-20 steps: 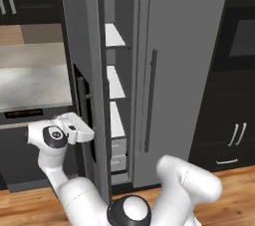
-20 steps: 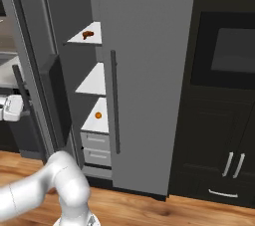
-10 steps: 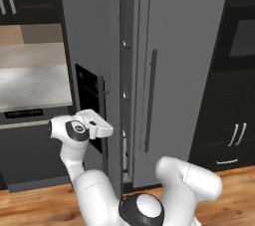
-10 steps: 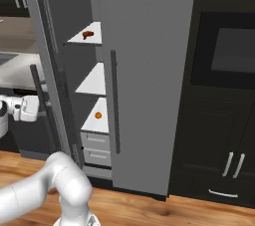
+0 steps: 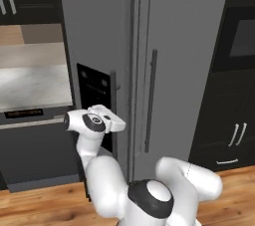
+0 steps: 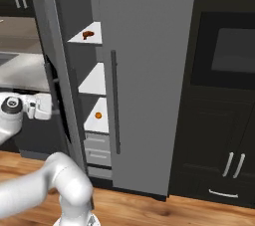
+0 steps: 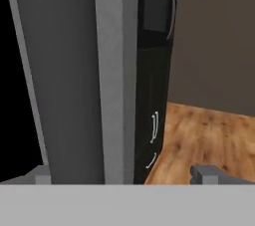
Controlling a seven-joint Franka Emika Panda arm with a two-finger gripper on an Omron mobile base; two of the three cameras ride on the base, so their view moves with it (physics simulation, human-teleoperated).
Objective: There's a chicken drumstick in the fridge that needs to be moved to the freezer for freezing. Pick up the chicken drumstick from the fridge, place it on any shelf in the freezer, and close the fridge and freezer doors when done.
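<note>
You're parked in front of the big grey side-by-side unit. The fridge (image 6: pixel 149 70) half has its plain door shut, bar handle running down it. The freezer door (image 5: pixel 97 46), the one with the black dispenser panel (image 5: pixel 94 100), is almost shut from the left base view, but the right base view shows it's ajar enough to see inside the freezer (image 6: pixel 92 85).

In there you've got white shelves stacked above grey drawers (image 6: pixel 97 148). The chicken drumstick (image 6: pixel 87 34) is sitting on the top shelf (image 6: pixel 94 28), a small reddish-brown lump. A small orange ball (image 6: pixel 98 115) sits on a lower shelf.

Your claw (image 5: pixel 113 123) is right at the outer face of the freezer door, level with the lower part of the dispenser panel, at the door's handle. Its fingers are spread wide with the door's handle between them. Whether it's actually touching the door I can't quite tell; the hand view has the door's edge up close, with wood floor (image 7: pixel 209 140) beyond.
</note>
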